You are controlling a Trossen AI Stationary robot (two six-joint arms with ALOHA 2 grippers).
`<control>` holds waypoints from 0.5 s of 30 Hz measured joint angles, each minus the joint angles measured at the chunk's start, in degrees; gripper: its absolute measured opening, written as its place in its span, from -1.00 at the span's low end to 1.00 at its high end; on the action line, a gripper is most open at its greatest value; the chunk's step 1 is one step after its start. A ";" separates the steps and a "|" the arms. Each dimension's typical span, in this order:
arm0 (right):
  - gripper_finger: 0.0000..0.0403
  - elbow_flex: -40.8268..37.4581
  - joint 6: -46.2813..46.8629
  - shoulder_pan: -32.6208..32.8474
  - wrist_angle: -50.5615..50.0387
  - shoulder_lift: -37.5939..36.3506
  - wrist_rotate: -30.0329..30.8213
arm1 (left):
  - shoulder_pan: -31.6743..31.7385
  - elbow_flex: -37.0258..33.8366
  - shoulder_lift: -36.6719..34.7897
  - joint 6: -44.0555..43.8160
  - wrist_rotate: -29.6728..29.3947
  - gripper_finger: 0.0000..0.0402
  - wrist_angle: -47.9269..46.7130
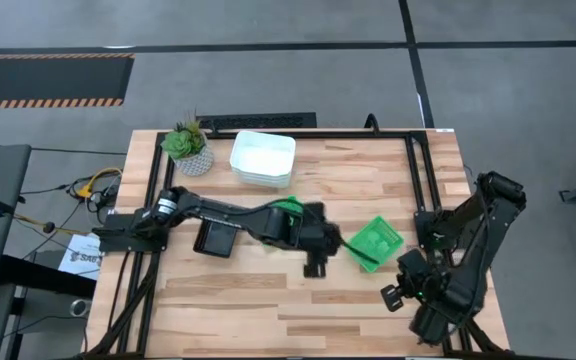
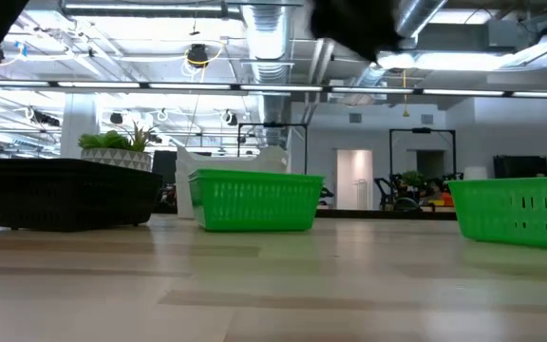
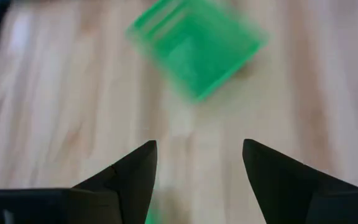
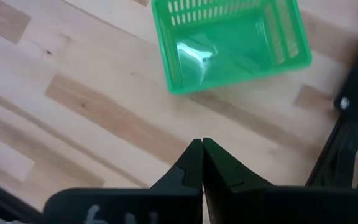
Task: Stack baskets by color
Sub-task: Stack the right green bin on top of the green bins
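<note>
Your left gripper (image 1: 316, 268) sits over the middle of the table (image 1: 368, 310), at the end of an arm stretched across from the left edge, and its 2 dark fingers (image 3: 129, 177) are spread wide with nothing between them but bare wood. Just ahead of those fingertips, apart from them, lies a green basket (image 3: 194, 46) (image 1: 374, 243), turned at an angle to the table edge and resting flat; in the high view it sits just to the right of the gripper. A second green basket (image 1: 290, 204) shows as a sliver beside the arm, behind the gripper and mostly hidden under it; in the low view it stands upright on the wood (image 2: 254, 199). A black basket (image 1: 215, 239) lies farther back along the same arm, partly under it, near the left side. The white baskets (image 1: 262, 158) stand nested together well beyond the arm, toward the far edge, with a potted plant (image 1: 188, 147) next to them. You cannot tell from above how many white ones are in that pile. Your right gripper (image 4: 202, 163) waits near the right front corner of the table, its fingers pressed together and gripping nothing; the angled green basket (image 4: 229, 40) lies ahead of its tip, clear of it. A black frame (image 1: 415, 160) runs along the table's far and right sides.
</note>
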 joint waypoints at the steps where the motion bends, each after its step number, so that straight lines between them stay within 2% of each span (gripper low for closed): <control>1: -0.91 0.00 1.92 1.02 0.02 0.00 -0.02 | -0.24 0.04 0.55 2.97 1.56 0.13 2.78; 7: -0.89 0.04 11.94 7.48 -0.41 1.67 -0.26 | -0.71 -0.08 6.58 19.03 3.05 0.13 13.12; 15: -0.91 0.09 12.25 8.96 3.24 4.65 -1.44 | 0.21 -0.15 12.61 32.59 7.18 0.13 23.46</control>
